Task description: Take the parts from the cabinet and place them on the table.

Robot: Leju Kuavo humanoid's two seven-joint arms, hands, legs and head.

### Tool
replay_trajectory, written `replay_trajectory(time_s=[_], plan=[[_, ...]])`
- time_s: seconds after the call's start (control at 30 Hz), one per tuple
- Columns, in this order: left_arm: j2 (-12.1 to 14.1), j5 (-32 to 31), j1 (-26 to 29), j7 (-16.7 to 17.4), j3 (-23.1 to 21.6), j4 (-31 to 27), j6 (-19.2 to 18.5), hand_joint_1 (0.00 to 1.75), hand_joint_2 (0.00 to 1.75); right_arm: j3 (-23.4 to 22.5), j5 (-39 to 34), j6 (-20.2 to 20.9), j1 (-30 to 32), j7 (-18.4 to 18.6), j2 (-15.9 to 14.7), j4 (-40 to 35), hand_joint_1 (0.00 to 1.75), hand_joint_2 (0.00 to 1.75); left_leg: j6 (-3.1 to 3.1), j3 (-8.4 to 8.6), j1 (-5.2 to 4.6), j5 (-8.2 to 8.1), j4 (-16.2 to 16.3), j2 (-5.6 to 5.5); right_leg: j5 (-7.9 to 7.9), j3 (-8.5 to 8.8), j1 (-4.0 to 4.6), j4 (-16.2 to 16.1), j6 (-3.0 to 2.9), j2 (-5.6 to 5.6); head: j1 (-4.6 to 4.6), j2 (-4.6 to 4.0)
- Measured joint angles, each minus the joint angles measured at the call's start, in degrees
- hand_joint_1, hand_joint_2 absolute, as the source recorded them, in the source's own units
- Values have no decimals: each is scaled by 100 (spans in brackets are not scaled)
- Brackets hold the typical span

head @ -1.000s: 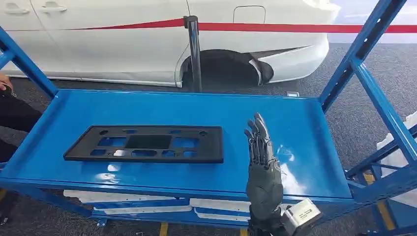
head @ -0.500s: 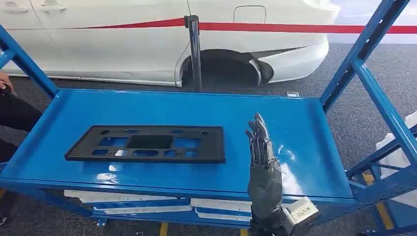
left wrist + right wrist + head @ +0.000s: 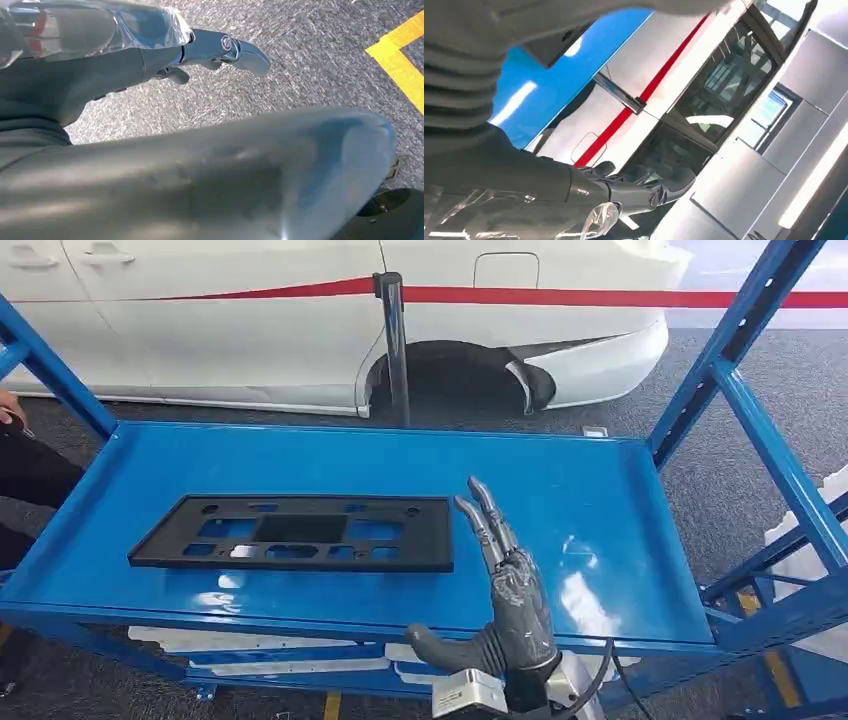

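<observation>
Black part (image 3: pixel 297 533) lies flat on blue shelf (image 3: pixel 600 490), left-centre, near front edge. Right hand (image 3: pixel 510 590) just right of part's right edge, not touching, fingers straight, thumb spread wide, holding nothing. Left hand (image 3: pixel 150 75) hangs over floor, fingers extended, empty.

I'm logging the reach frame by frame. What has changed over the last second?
The right hand has shifted left toward the flat black plastic panel with cut-outs and turned, its thumb now spread out to the left. It holds nothing and does not touch the panel. The panel stays flat on the blue metal shelf.
</observation>
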Motion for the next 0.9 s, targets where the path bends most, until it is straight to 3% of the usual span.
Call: replay_trajectory(time_s=[0.5,0.77,0.9], plan=[[-26,35,-11,15,-111,0,0,0,0,127,-104,172,1,129,-210,17,0,175,0,0,5,0,0,0,0,1,6,0,0,0,0,0],[-39,92,-43,20,-146,0,4,0,0,238,-505,105,72,-155,-212,168,0,175,0,0,5,0,0,0,0,1,7,0,-1,-1,0,0],[-44,122,-53,22,-149,0,26,0,0,326,-675,-144,111,-210,-107,378,0,175,0,-1,6,0,-1,0,0,1,9,0,-1,-1,0,0]])
